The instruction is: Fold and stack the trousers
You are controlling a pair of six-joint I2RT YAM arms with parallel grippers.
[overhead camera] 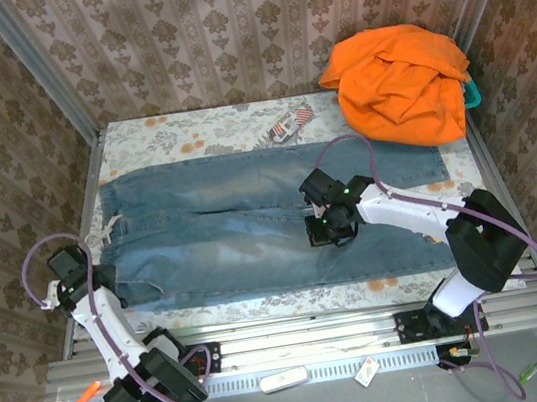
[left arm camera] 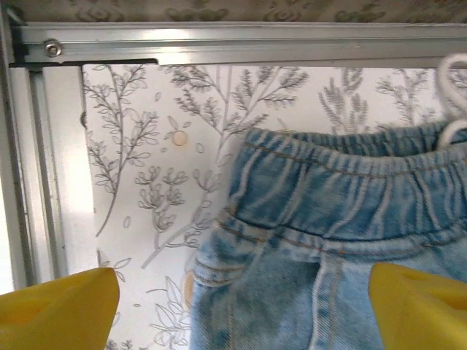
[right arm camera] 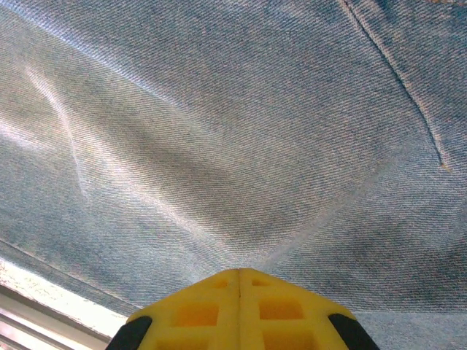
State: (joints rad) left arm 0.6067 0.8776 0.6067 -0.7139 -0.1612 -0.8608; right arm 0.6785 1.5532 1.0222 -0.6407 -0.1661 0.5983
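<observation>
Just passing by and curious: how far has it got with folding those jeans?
Done: the trousers lie spread flat along the table, with no fold visible yet. In hand: the right gripper is shut, empty above the denim mid-leg, and the left gripper hangs open by the waistband. Left: all the folding and the stacking.
</observation>
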